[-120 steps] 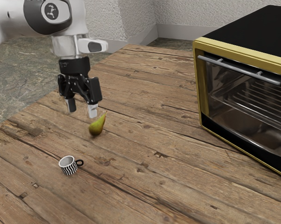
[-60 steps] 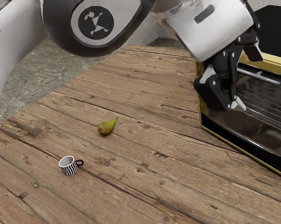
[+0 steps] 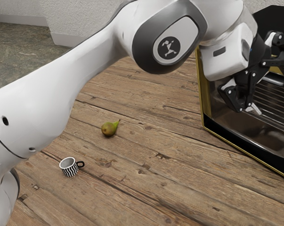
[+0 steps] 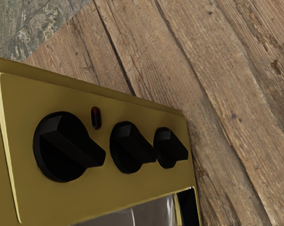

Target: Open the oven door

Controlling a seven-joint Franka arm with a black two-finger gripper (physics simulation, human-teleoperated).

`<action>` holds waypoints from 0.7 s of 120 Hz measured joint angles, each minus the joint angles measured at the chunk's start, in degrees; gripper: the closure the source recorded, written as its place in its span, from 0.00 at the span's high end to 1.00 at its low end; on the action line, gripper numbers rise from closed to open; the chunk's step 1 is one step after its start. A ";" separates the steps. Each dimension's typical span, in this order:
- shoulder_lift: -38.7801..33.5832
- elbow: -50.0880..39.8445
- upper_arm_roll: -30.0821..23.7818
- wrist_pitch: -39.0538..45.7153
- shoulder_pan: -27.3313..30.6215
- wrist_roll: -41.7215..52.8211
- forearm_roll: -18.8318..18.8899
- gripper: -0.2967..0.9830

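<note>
Pale walls (image 3: 76, 21) and a mottled floor (image 3: 19, 37) lie behind the table (image 3: 146, 155), and the real business is over at the oven (image 3: 204, 96), which stands with its front toward the open boards, presumably so the door (image 3: 273, 143) has room to swing. That door looks shut, its glass upright in the gold frame. The arm (image 3: 94, 68) reaches across with the gripper (image 3: 272, 90) tilted at the door's upper part, close to the handle (image 3: 279, 80) — a sensible angle, I'd judge, for getting a finger on either side of the bar. The fingers are spread wide and nothing appears pinched between them; whether one touches the bar, I cannot tell. Closing on it squarely would be the next need, since a catch near one fingertip could slip off during the pull. Beside the glass, the wrist view shows three black knobs (image 4: 127, 148) and a small red lamp (image 4: 95, 117), best left unbumped. The pear (image 3: 109, 129) and striped mug (image 3: 69, 167) sit well apart from the oven, on worn brown planks with dark seams and knots.
</note>
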 joint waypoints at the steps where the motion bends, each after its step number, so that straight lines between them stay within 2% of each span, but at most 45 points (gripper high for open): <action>1: 0.10 0.02 0.02 0.06 0.01 0.38 0.00 0.77; 39: 1.14 0.38 0.93 0.86 1.67 11.42 -0.65 0.77; 84: 1.81 0.71 0.82 1.38 3.83 18.82 -1.47 0.77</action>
